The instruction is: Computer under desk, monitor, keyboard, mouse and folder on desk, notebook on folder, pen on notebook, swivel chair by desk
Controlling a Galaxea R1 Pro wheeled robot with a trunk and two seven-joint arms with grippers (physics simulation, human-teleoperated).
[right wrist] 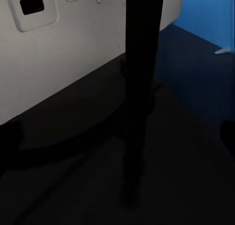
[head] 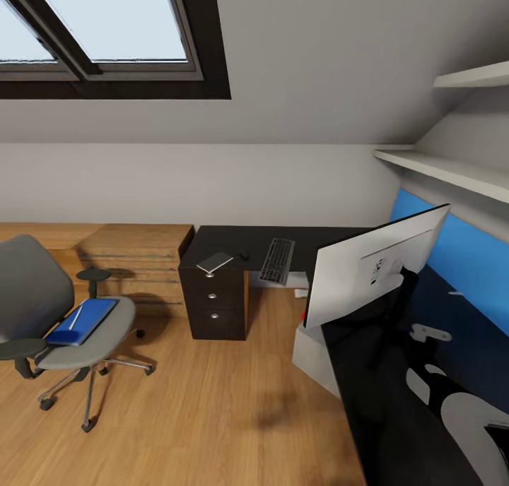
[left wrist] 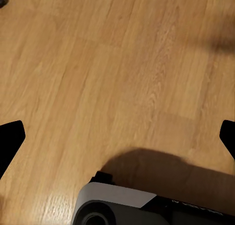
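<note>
On the swivel chair [head: 78, 323] lies the folder [head: 83, 321]; left end effector [left wrist: 117, 137] spread over floor [left wrist: 98, 63], right's state unclear.

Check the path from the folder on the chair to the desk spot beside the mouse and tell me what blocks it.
Nothing visible blocks it. The blue folder lies on the swivel chair, with open wood floor between chair and desk. The notebook lies near the mouse, crowding that spot.
</note>
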